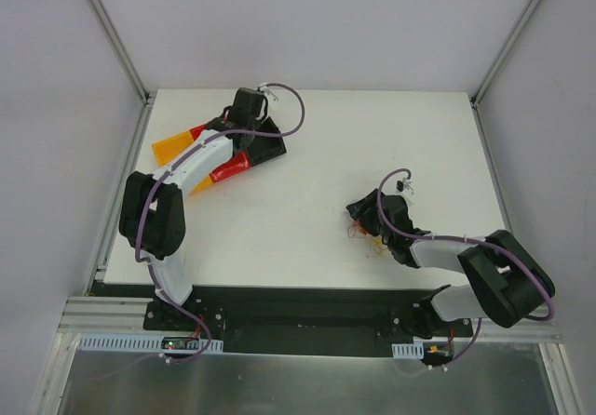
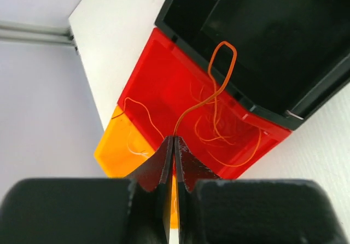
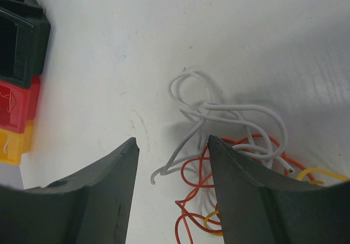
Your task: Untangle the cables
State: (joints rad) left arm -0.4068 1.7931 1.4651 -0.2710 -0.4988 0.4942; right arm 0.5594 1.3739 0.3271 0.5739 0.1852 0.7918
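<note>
Your left pincer (image 2: pixel 173 140) held an orange cable (image 2: pixel 219 85) clamped above the red tray (image 2: pixel 158 74), best dropped cleanly inside; your right pincer (image 3: pixel 172 140) stood apart over the tangle (image 3: pixel 235 129) on the table (image 3: pixel 164 36), best taking one strand.

The gripper (image 3: pixel 172 141) stands with jaws apart at 6 o'clock over the table (image 3: pixel 164 36). White, orange and yellow cables (image 3: pixel 206 110) tangle toward 4 o'clock. Black, red and yellow trays (image 3: pixel 19 104) sit at 9 o'clock.
</note>
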